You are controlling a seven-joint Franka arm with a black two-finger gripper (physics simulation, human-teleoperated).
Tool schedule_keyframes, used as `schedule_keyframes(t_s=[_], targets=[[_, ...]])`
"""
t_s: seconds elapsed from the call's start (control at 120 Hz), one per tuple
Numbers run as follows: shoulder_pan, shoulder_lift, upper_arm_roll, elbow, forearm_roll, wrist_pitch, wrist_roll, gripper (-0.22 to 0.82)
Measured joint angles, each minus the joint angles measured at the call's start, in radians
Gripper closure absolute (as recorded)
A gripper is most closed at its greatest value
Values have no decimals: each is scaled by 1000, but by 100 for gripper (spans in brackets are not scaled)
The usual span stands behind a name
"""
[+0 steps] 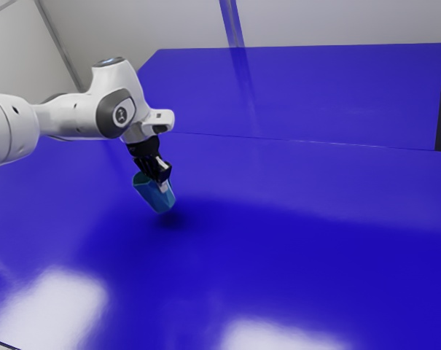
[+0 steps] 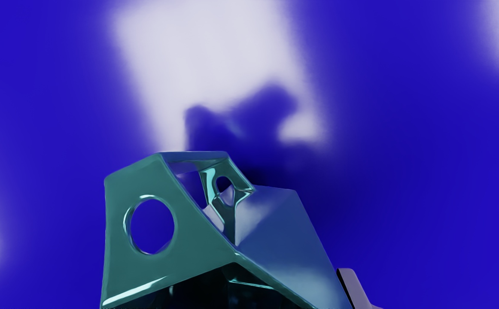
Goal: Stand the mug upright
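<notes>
In the exterior view my gripper (image 1: pixel 162 184) points down over the table, shut on the teal mug (image 1: pixel 153 194). The mug hangs tilted, its mouth toward the exterior view's upper left and its base low toward the right, with a dark shadow on the table below. In the wrist view the faceted blue-green mug (image 2: pixel 275 227) has a round hole in its near green face and a dark opening low down. One fingertip of my gripper (image 2: pixel 354 286) lies against the mug's outer side; the other is hidden by the mug.
The glossy blue table (image 1: pixel 278 255) extends around and beneath the mug, with bright reflections near the exterior view's bottom edge. A seam crosses the blue surface behind the arm, and a pale wall (image 1: pixel 337 22) stands beyond it.
</notes>
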Motion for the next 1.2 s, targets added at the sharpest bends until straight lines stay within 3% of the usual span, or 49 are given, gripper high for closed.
schedule_keyframes(t_s=[0.408,0.467,0.633,0.75,0.933,1.2], targets=[[-1,72,-17,-20,31,92,-107,78],[-1,72,-21,-20,29,96,-115,71],[-1,64,-29,-20,25,102,-134,36],[-1,17,-35,-19,22,95,-143,21],[-2,-62,-42,33,-6,26,-151,9],[1,0,-43,397,-24,-217,-161,2]])
